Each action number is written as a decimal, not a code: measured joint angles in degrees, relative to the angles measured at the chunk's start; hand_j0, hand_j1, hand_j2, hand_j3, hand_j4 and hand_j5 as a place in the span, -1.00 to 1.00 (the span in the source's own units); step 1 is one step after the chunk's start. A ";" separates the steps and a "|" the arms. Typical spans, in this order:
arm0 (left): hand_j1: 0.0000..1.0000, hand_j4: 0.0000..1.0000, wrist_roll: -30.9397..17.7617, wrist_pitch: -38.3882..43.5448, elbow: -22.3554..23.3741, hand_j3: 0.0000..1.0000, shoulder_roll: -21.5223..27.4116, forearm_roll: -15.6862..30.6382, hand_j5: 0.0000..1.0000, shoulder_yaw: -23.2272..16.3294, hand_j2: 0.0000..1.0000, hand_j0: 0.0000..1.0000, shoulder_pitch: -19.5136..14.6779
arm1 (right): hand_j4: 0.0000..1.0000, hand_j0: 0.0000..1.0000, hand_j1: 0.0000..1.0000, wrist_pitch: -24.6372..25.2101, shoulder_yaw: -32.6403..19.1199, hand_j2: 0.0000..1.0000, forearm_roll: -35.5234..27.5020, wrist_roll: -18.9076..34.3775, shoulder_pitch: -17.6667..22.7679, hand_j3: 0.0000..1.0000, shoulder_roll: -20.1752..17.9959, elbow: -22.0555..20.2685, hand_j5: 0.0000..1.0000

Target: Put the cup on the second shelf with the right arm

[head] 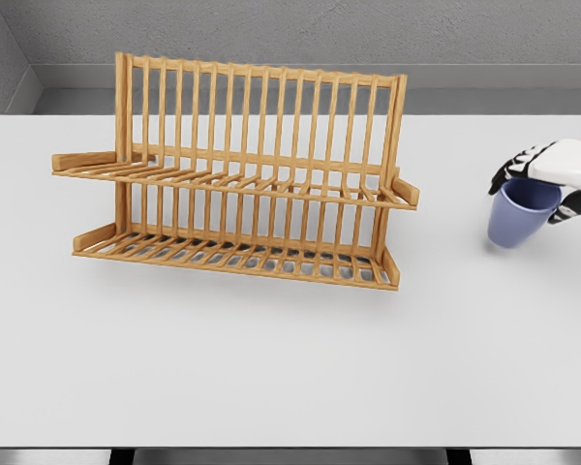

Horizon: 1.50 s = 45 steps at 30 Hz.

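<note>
A blue-purple cup (519,215) is at the right side of the white table, tilted with its mouth toward the upper right. My right hand (547,181) comes in from the right edge with its black fingers curled around the cup's rim. A wooden two-tier dish rack (237,174) stands left of centre; its upper shelf (234,182) and lower shelf (237,255) hold nothing. The cup is well to the right of the rack, apart from it. My left arm does not show.
The white table (271,368) spans the view, with its front edge near the bottom. A grey wall runs behind the rack. Open tabletop lies between the rack's right end and the cup.
</note>
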 measured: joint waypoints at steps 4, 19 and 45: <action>1.00 1.00 0.00 0.00 0.00 1.00 0.00 -0.01 1.00 0.00 1.00 1.00 0.00 | 0.36 0.36 0.36 -0.02 -0.45 0.36 -0.03 -0.01 -0.79 0.36 -0.04 -0.19 0.36; 1.00 1.00 -0.02 -0.01 0.00 1.00 0.00 -0.01 1.00 0.00 1.00 1.00 0.00 | 0.36 0.36 0.36 -0.06 -3.13 0.36 0.00 0.00 -2.11 0.36 -0.45 -2.29 0.36; 1.00 1.00 0.00 0.00 0.00 1.00 0.00 -0.01 1.00 0.00 1.00 1.00 0.09 | 0.36 0.36 0.36 -0.03 -3.24 0.36 -0.16 0.01 -6.50 0.36 0.02 -10.95 0.36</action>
